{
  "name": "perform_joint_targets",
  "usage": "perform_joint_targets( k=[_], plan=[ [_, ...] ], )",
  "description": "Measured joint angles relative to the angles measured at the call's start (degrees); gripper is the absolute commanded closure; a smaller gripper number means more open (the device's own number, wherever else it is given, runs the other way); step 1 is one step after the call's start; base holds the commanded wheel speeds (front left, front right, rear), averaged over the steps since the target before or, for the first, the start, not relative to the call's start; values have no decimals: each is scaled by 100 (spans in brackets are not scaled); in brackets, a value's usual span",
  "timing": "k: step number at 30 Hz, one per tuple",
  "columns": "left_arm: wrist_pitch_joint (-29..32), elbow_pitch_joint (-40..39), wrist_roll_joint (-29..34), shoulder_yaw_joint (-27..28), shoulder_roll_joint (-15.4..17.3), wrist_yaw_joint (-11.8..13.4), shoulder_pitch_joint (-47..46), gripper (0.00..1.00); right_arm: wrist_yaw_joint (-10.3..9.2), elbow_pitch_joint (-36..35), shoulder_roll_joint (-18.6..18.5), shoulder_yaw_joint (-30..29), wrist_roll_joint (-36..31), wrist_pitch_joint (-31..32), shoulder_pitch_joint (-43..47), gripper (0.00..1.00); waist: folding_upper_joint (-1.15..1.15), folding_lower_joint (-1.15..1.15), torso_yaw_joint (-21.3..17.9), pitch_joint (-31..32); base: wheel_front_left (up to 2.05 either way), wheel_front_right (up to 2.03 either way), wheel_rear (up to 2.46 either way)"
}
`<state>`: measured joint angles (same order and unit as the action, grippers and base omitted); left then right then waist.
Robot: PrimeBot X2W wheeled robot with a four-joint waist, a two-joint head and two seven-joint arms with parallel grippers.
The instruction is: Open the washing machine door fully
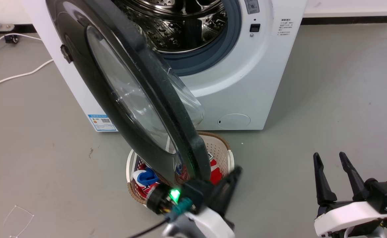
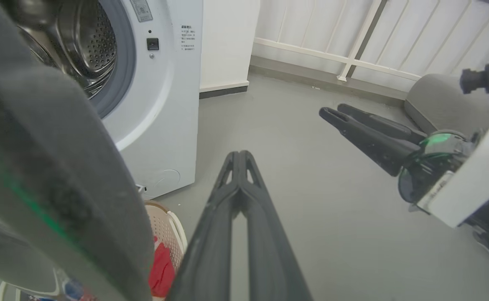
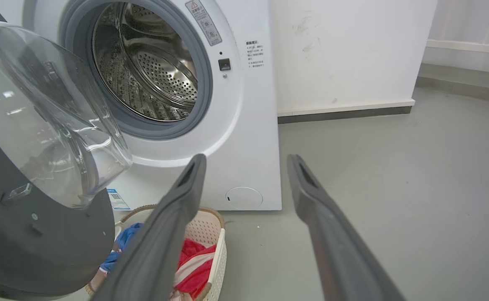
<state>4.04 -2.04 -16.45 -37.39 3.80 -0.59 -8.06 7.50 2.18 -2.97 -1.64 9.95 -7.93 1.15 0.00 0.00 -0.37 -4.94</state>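
Washing machine door [image 1: 114, 82] standing well out from the white machine [image 1: 246, 82], hinged at the left of the front in the head view, free edge reaching down toward the camera. Very large and round, nearly as wide as the machine itself. Glossy black rim [image 1: 167, 96], broad and thick at the edge; clear glass bowl [image 3: 39, 125] bulging from the inner face toward the opening, reflections of the room across it. Same rim [image 2: 52, 167] a dark blurred band down the left of the left wrist view. Partly open only, not laid back against the machine's side. Steel drum [image 1: 180, 26] bare behind it, perforated, ringed in grey rubber; small round white flap [image 1: 235, 120] low on the front panel.

Left gripper [image 1: 236, 170] just beside the door's lower free edge, on the bowl side, fingers [image 2: 223, 196] pressed together with nothing between them; touching the rim or not, cannot tell. Green light [image 1: 174, 195] glowing at its wrist. Right gripper [image 1: 331, 158] well apart from the door, low at the right over bare grey floor [image 1: 312, 99], fingers [image 3: 186, 188] spread wide and empty.

Pale laundry basket [image 1: 229, 155] with a brown woven rim on the floor under the door's lower edge, just before the machine, red and blue clothes [image 1: 145, 178] inside. White cable [image 1: 15, 76] across the floor at the far left.
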Motion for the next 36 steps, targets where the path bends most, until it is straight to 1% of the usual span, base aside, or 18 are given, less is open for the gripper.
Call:
perform_joint_targets(
  k=[6,11,16,25,33,36],
  plan=[
    [-223,315,-19,365,-29,321,-338,100,0,23,0,-16,-1,15,-9,0,0,0,-32,-45,0,0,0],
    [-279,407,3,370,-31,405,-360,100,0,37,0,-18,-1,20,-32,0,0,0,-23,-23,0,0,0],
    [-332,416,-40,372,-43,489,-258,100,0,19,0,-116,10,35,-22,0,0,0,90,-15,0,0,0],
    [-291,153,-87,332,12,525,-141,100,0,-75,1,-170,-35,126,2,0,0,0,448,-23,0,0,0],
    [-290,-291,-141,374,123,731,243,100,0,-181,2,-215,-92,196,31,0,0,0,828,16,0,0,0],
    [-293,-464,-12,368,280,820,347,100,0,-208,4,-249,-96,204,44,0,0,0,984,37,0,0,0]
  ],
)
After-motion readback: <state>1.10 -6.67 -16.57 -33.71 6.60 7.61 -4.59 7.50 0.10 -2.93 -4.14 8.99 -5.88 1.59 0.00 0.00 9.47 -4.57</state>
